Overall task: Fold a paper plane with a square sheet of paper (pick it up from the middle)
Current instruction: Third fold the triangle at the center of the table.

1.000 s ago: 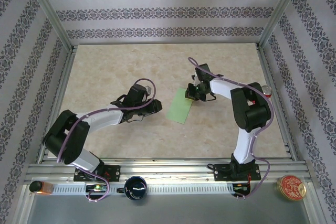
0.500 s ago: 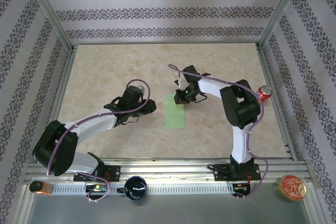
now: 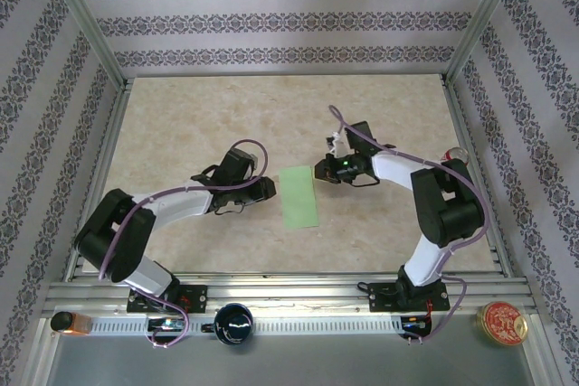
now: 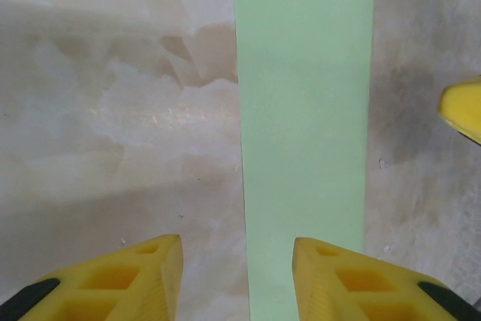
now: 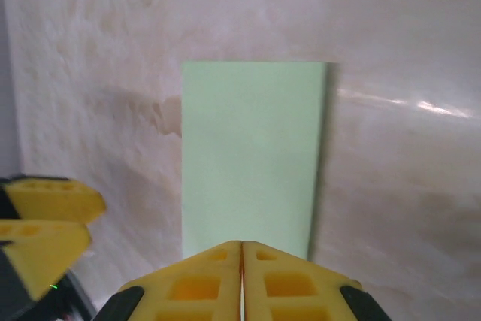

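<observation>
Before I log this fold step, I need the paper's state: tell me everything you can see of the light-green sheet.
The light-green sheet is thin, plain, matte paper, seen as a narrow rectangle with crisp straight edges and no visible crease on top. It lies flat on the marbled table between the two arms, slightly tilted in the top view. The open left gripper straddles its left long edge. The shut right gripper points at its right long edge. Whether either touches it cannot be told.

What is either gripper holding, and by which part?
Nothing: the green paper lies flat on the table, left gripper open, right gripper shut, empty.
</observation>
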